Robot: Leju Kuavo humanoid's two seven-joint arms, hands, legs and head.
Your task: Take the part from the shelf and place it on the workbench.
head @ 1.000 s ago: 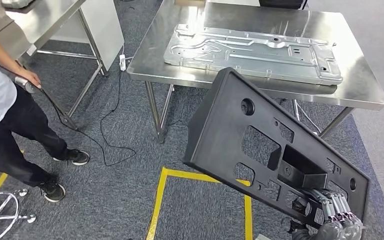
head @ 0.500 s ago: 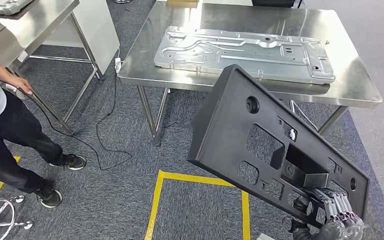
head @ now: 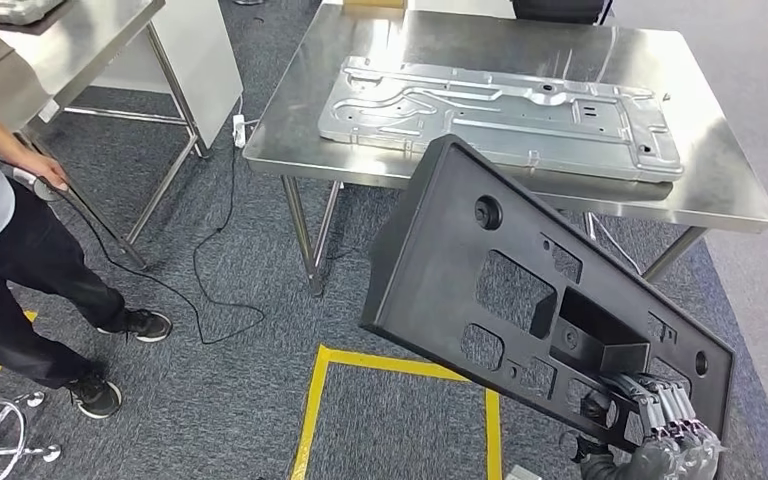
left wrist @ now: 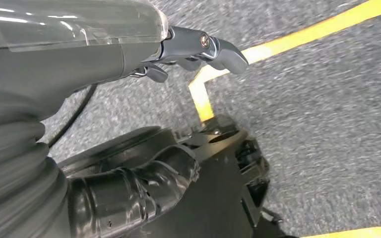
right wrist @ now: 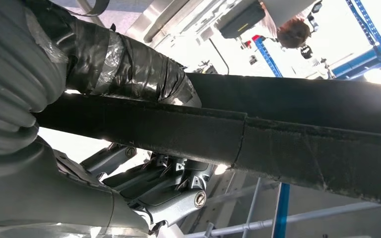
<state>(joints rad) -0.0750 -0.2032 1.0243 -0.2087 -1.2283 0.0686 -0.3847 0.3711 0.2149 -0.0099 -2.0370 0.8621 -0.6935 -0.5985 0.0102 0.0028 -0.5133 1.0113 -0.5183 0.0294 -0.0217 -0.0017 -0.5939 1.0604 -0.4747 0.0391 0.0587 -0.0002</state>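
Nearest you, at five o'clock in the head view, your right hand (head: 660,435) has its fingers (head: 672,412) curled through a cutout at the lower corner of the large black moulded plastic panel (head: 520,300), pinching its edge. Your left hand (left wrist: 198,47) hangs over the grey carpet (left wrist: 327,114) with its fingers loosely apart, holding nothing.

The panel is in the air, tilted, rising from that corner toward twelve o'clock, its upper edge overlapping the near rim of the stainless steel tabletop (head: 730,190). It looks stiff and fairly light, but a one-corner hold leaves it a long lever likely to swing. Support its far edge if you can.

Farther out, a long stamped silver metal plate (head: 500,110) lies on the tabletop. At nine o'clock a person (head: 0,250) stands by.
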